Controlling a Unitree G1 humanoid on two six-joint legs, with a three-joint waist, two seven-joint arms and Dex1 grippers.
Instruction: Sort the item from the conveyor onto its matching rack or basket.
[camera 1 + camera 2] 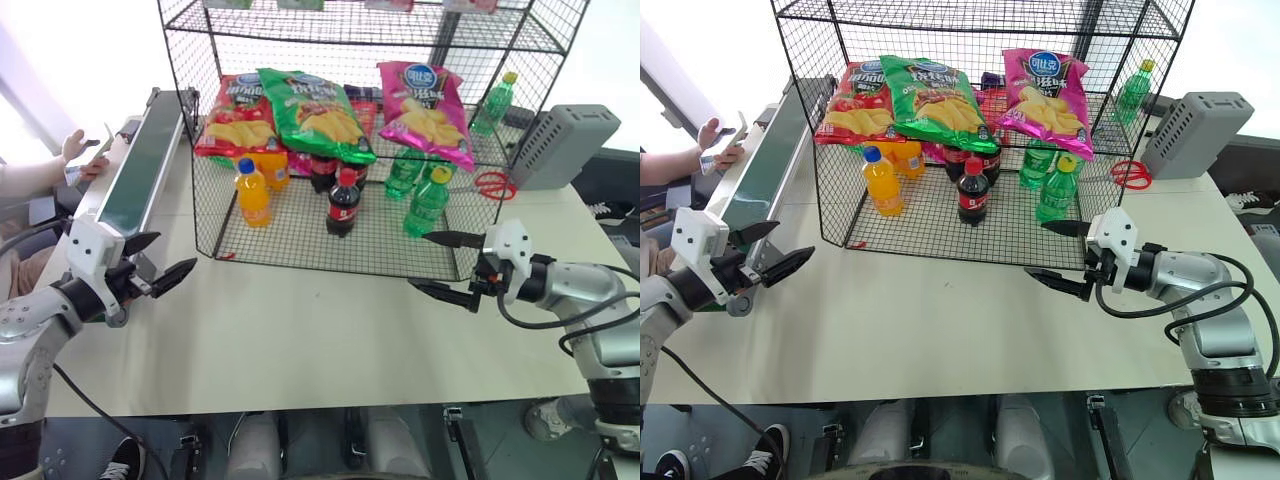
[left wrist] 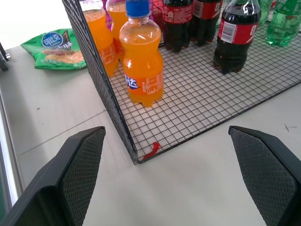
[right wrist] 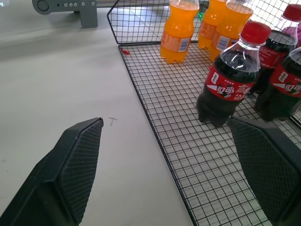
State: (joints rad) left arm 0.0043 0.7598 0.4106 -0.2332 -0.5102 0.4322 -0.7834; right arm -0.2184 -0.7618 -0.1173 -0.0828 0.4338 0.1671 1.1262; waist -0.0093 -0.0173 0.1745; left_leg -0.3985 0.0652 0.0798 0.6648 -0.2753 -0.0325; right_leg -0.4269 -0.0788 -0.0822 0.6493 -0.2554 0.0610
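I see the shiny magenta-pink chip bag (image 1: 425,110) lying on the middle tier of the black wire-mesh rack (image 1: 300,235), right of a green chip bag (image 1: 315,112). Left gripper (image 1: 155,262) beside the dark-green conveyor belt (image 1: 140,175) and right gripper (image 1: 440,265) at the rack's front corner both gape wide, holding nothing.

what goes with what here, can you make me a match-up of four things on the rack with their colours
Things:
1. chip bag on the rack's right
2. chip bag in the middle
3. front cola bottle's cap
4. front orange soda's cap

Colours:
a. blue
b. magenta-pink
c. red
d. green

Pairs: 1-b, 2-d, 3-c, 4-a
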